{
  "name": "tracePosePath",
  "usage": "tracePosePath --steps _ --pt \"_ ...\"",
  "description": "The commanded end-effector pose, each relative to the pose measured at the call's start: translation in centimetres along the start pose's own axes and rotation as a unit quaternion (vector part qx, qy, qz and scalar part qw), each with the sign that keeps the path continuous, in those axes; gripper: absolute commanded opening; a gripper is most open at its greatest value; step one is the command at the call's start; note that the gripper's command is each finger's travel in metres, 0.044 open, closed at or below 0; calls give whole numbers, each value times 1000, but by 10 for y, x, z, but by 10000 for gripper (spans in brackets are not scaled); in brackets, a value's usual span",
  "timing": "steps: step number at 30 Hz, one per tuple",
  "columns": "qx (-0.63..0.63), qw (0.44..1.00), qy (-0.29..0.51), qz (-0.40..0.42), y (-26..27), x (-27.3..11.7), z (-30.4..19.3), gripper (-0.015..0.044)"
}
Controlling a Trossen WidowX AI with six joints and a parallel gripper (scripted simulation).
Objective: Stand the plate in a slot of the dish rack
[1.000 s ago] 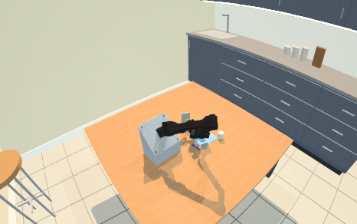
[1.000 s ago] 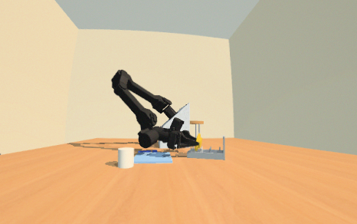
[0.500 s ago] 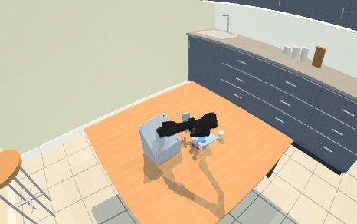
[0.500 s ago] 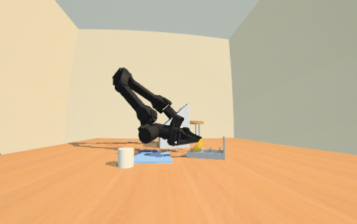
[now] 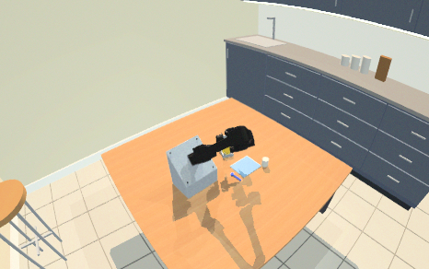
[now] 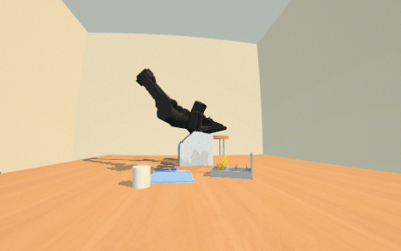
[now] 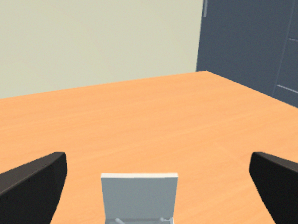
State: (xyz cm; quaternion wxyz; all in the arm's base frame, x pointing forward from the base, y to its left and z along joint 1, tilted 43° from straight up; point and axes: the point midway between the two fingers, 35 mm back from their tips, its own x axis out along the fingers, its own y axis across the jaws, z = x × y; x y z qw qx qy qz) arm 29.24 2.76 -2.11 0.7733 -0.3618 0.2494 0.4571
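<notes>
The yellow plate stands on edge in the left part of the grey dish rack, leaning to one side in the exterior view. Which rails it stands between is too small to tell. In the top view the arm hides part of the plate and rack. My gripper is open and empty, raised well above the plate and rack and apart from them. The wrist view shows the rack's upright end panel between and beyond the fingers, with the plate out of view.
A light blue mat lies beside the rack, with a blue utensil at its edge. A white cup stands at the mat's other side. The large grey base block stands near the rack.
</notes>
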Motion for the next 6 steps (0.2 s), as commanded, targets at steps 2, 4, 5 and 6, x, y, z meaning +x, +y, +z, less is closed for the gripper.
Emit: tracePosePath --steps 2,4,5,6 --pt "46 998 26 17 4 2 3 400" --pt "73 996 43 27 6 3 3 400" --pt "86 994 52 31 7 3 3 400" --pt "99 993 61 36 9 4 3 400"
